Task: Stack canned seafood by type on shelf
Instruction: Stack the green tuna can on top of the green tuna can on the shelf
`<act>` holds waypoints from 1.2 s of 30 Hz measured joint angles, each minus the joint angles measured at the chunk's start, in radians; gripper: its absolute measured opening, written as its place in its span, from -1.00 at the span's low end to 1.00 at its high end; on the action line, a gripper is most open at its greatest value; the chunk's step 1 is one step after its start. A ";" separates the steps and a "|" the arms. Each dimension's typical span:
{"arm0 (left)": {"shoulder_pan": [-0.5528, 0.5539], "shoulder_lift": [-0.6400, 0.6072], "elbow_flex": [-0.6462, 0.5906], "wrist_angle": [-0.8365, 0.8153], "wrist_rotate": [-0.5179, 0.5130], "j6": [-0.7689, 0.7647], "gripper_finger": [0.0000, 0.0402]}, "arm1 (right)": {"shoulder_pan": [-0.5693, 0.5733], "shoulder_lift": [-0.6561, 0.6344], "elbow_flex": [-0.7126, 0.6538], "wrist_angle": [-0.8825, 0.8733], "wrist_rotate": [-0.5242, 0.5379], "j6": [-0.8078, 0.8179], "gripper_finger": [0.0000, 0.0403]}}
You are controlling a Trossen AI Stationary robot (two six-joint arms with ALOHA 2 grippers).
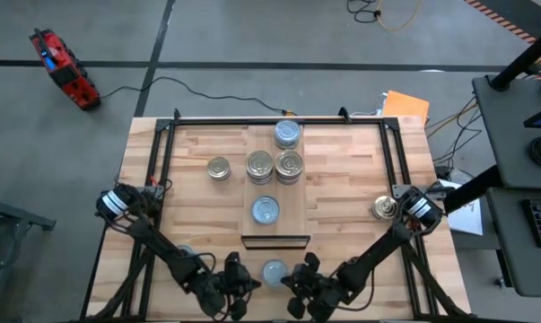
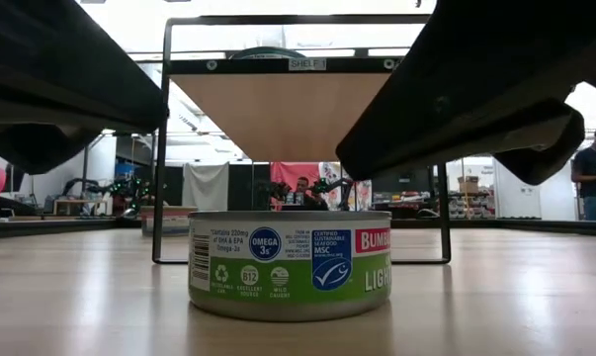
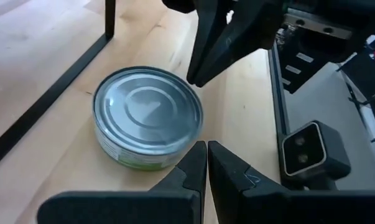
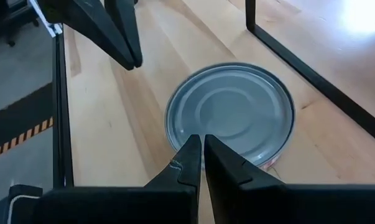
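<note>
Pale blue-grey lid on the short round metal tin (image 1: 274,271) we see at the near edge of the wooden tabletop (image 1: 351,193), just in front of the dark front edge of the narrow light-wood plank shelf (image 1: 300,220). In the low view this tin (image 2: 290,263) stands upright on the table, green band round the base, printed label facing us.

Left gripper (image 1: 237,289) sits low at the near edge, just left of that tin; the left wrist view shows its two dark fingers (image 3: 190,174) pressed together, tips meeting just beside the tin (image 3: 148,116), gripping nothing. Right gripper (image 1: 299,289) mirrors it just right of the tin; in the right wrist view its fingers (image 4: 190,163) are also pressed together, tips over the near rim of the tin (image 4: 231,115); we cannot tell if they touch it. Each wrist view shows the other arm's gripper on the tin's far side.

On the shelf we count four spots: a blue-grey topped tin (image 1: 266,210) near the front, a gold ringed-top tin (image 1: 259,165) and a silver ringed-top tin (image 1: 289,165) side by side behind it, touching or nearly so, and a blue-grey topped stack (image 1: 287,135) at the back; we cannot tell how many tins are in it.

Off the shelf, a gold-topped tin (image 1: 219,168) stands on the table left of it, and another tin (image 1: 383,208) well to the right, near the right arm's base.

People show in the room behind the table in the low view.
</note>
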 joint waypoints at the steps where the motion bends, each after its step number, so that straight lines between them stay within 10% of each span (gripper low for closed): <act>1: 0.004 0.001 0.000 0.000 0.000 0.000 -1.00 | 0.000 0.000 0.000 0.001 -0.002 0.003 -0.94; 13: 0.057 0.001 0.000 -0.001 0.005 0.063 -1.00 | 0.002 -0.007 -0.008 -0.050 -0.103 0.076 -0.94; 23: 0.055 0.001 0.000 0.000 0.033 0.060 -1.00 | 0.091 -0.160 -0.016 -0.486 -0.177 0.210 -0.94; 36: 0.055 0.002 0.000 -0.009 0.034 0.085 -1.00 | 0.008 -0.083 -0.155 0.094 0.006 0.209 -0.96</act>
